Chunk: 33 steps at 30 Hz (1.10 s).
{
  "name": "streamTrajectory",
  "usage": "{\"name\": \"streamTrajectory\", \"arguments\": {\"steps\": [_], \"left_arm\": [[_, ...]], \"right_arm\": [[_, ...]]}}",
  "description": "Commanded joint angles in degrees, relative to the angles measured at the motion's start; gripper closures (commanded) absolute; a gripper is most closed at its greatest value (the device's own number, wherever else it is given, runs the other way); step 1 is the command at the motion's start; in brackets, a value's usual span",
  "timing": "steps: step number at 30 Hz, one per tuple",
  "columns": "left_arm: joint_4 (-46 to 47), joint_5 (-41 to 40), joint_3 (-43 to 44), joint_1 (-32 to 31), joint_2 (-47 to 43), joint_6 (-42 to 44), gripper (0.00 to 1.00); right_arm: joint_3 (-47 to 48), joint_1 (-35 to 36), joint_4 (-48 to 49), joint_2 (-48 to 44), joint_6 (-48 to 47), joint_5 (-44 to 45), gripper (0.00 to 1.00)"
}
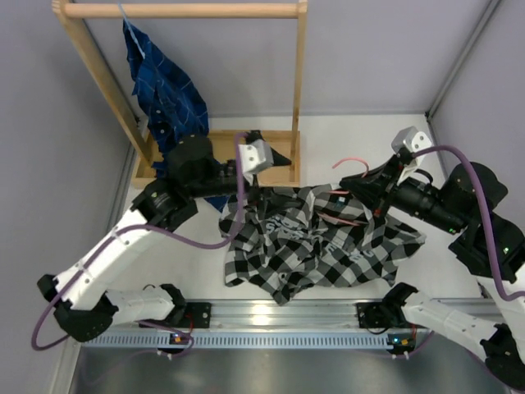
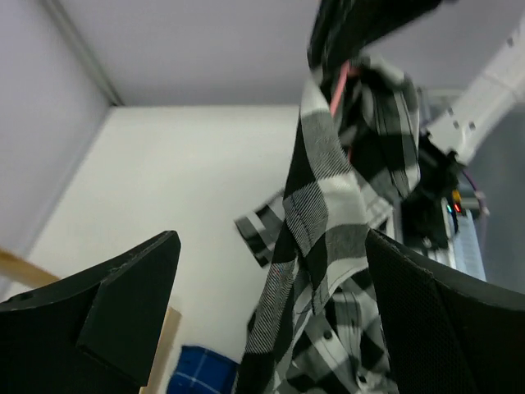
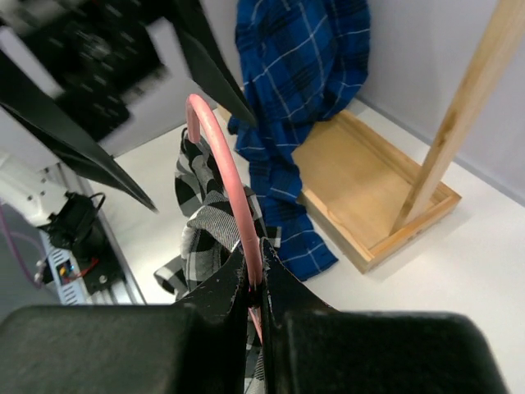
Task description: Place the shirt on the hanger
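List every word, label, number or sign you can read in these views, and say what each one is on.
White lettering on the shirt: folded into the crumpled fabric and too small to read in the top view.
No other words, labels, brands, numbers or signs show in any view.

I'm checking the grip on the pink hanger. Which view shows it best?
Right wrist: the hanger runs up from between the right gripper's shut fingers. Top external shows just its hook and thin wire against the shirt; left wrist, a pink sliver.
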Motion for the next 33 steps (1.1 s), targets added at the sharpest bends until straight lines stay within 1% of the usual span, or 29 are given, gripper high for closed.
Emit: {"name": "streamTrajectory", "arguments": {"steps": [1, 2, 3, 4, 6, 7, 8, 9, 10, 12, 16, 22, 24, 25, 28, 29, 30, 31, 33], "left_arm": [[-6.4, 16.9, 0.6, 0.1, 3.0, 11.4, 0.02], [-6.5, 17.7, 0.9, 0.3, 3.7, 11.8, 0.02], [-7.2, 19.5, 1.3, 1.5, 5.6, 12.2, 0.02], [-7.4, 24.7, 2.4, 2.4, 6.7, 11.9, 0.03], [-7.4, 30.5, 3.4, 5.3, 8.9, 9.6, 0.05], [-7.4, 35.4, 4.4, 5.9, 11.2, 8.9, 0.06], [-7.4, 37.2, 4.7, 6.4, 12.2, 8.1, 0.07], [-7.4, 38.8, 4.9, 7.0, 13.1, 7.2, 0.12], [-7.4, 39.7, 5.1, 7.1, 14.6, 6.9, 0.14], [-7.4, 40.8, 5.4, 7.1, 15.7, 6.1, 0.16], [-7.5, 43.5, 5.6, 6.9, 17.7, 5.1, 0.14], [-7.5, 41.4, 4.5, 5.9, 17.9, 4.6, 0.14], [-7.5, 40.1, 4.3, 5.1, 17.9, 4.3, 0.24], [-7.5, 40.0, 4.2, 5.0, 17.9, 4.3, 0.38], [-7.5, 39.0, 3.9, 4.6, 17.9, 3.9, 0.58], [-7.4, 38.9, 3.7, 4.6, 17.8, 3.9, 0.78], [-7.4, 38.8, 3.6, 4.6, 17.7, 3.8, 0.86], [-7.4, 38.0, 3.5, 4.6, 17.4, 3.7, 0.98], [-7.4, 37.8, 3.3, 4.6, 17.1, 3.8, 1.00]], "right_arm": [[0.2, 0.4, -0.9, -1.5, -1.7, -6.4, 1.00], [0.2, 0.4, -1.3, -1.7, -1.8, -7.8, 1.00], [0.1, 0.4, -2.1, -1.9, -4.0, -8.3, 1.00], [-0.1, 0.4, -2.3, -2.0, -4.4, -8.6, 1.00], [-0.8, 0.5, -2.3, -2.4, -4.5, -8.3, 1.00], [-0.9, 0.4, -2.2, -2.4, -4.6, -8.3, 1.00], [-1.0, 0.4, -2.2, -2.4, -4.6, -8.3, 1.00], [-1.1, 0.4, -2.2, -2.3, -4.6, -8.5, 1.00], [-1.2, 0.4, -2.2, -2.1, -4.6, -8.9, 1.00], [-1.2, 0.4, -2.1, -1.5, -4.7, -10.2, 1.00], [-0.8, 0.4, -2.0, -0.3, -5.0, -10.4, 1.00], [-0.6, 0.4, 0.2, 0.2, -5.1, -9.3, 1.00], [-0.9, 0.5, 1.0, 0.3, -4.9, -9.7, 1.00], [-1.0, 0.5, 1.7, 0.5, -4.6, -9.9, 1.00], [-1.2, 0.4, 2.6, 0.5, -4.1, -9.7, 1.00], [-1.5, 0.5, 3.0, 0.3, -3.7, -9.1, 1.00], [-1.6, 0.4, 3.6, 0.3, -3.5, -8.7, 1.00], [-1.8, 0.4, 3.9, 0.0, -3.1, -7.9, 1.00], [-2.5, 0.4, 4.6, -0.6, -2.7, -7.3, 1.00]]}}
